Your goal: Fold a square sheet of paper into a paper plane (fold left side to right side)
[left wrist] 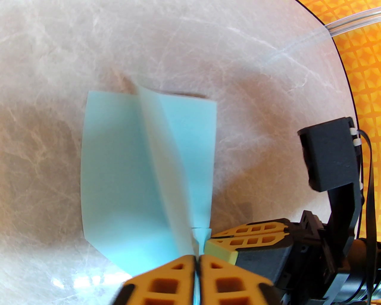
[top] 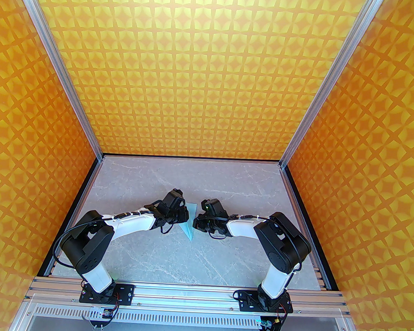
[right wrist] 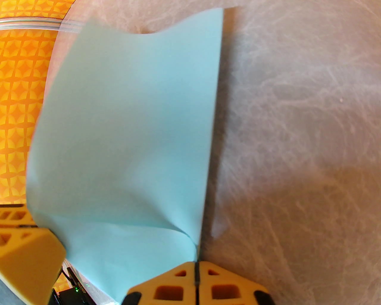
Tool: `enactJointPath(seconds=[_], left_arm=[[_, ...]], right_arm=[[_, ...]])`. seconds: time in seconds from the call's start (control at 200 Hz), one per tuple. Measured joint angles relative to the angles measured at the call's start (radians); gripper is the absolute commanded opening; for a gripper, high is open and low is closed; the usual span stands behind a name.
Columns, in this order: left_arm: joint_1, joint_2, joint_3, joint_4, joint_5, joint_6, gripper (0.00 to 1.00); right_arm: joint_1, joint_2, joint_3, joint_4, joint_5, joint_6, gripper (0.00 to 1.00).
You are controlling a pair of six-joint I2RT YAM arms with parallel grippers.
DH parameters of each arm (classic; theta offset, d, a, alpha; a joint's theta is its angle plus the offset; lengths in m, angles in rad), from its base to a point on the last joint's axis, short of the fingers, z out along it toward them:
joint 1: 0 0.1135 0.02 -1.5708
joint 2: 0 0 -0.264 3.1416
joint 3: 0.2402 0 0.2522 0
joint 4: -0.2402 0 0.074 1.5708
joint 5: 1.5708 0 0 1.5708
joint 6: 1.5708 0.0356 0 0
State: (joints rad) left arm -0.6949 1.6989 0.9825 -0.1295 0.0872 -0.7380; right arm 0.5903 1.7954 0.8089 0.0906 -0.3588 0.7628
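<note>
The left gripper (left wrist: 196, 260) and right gripper (right wrist: 196, 265) each pinched the square sheet of paper (left wrist: 119, 178), held up and bent. The left-to-right fold looked half done. Next, its edges would need to meet.

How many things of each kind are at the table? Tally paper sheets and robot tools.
Paper sheets: 1, the square sheet of paper
Robot tools: 2, the left tool and the right tool
Total: 3
</note>
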Motion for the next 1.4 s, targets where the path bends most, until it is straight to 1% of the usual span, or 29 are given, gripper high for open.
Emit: enactJointPath(seconds=[0.235, 0.3, 0.405, 0.47, 0.655, 0.75, 0.975, 1.15, 1.32, 1.4], left_arm=[[-0.003, 0.042, 0.021, 0.001, 0.000, -0.002, 0.02], [-0.006, 0.056, 0.024, 0.002, 0.000, -0.006, 0.05], [-0.013, 0.066, 0.031, 0.001, 0.000, -0.013, 0.05], [-0.018, 0.066, 0.038, 0.001, 0.000, -0.014, 0.08], [-0.024, 0.072, 0.051, -0.003, 0.000, -0.017, 0.07], [-0.029, 0.089, 0.069, -0.005, 0.000, -0.017, 0.07], [-0.033, 0.125, 0.095, -0.026, 0.000, -0.022, 0.07], [-0.033, 0.131, 0.107, -0.043, 0.000, -0.024, 0.07], [-0.033, 0.136, 0.111, -0.049, 0.000, -0.028, 0.07], [-0.033, 0.139, 0.114, -0.051, 0.000, -0.031, 0.07]], right_arm=[[0.000, 0.002, 0.008, -0.013, 0.000, 0.000, 0.07], [0.000, 0.003, 0.011, -0.018, 0.000, 0.000, 0.07], [0.000, 0.003, 0.011, -0.019, 0.000, 0.000, 0.07], [0.000, 0.003, 0.011, -0.018, 0.000, 0.000, 0.07], [0.000, 0.003, 0.011, -0.019, 0.000, 0.000, 0.07], [0.000, 0.003, 0.011, -0.018, 0.000, -0.001, 0.09], [0.006, -0.013, 0.003, -0.015, 0.015, -0.009, 0.18], [0.011, -0.076, -0.055, -0.014, 0.038, -0.015, 0.23], [0.011, -0.129, -0.131, 0.055, 0.032, -0.007, 0.33], [0.011, -0.131, -0.147, 0.092, 0.013, -0.002, 0.34]])
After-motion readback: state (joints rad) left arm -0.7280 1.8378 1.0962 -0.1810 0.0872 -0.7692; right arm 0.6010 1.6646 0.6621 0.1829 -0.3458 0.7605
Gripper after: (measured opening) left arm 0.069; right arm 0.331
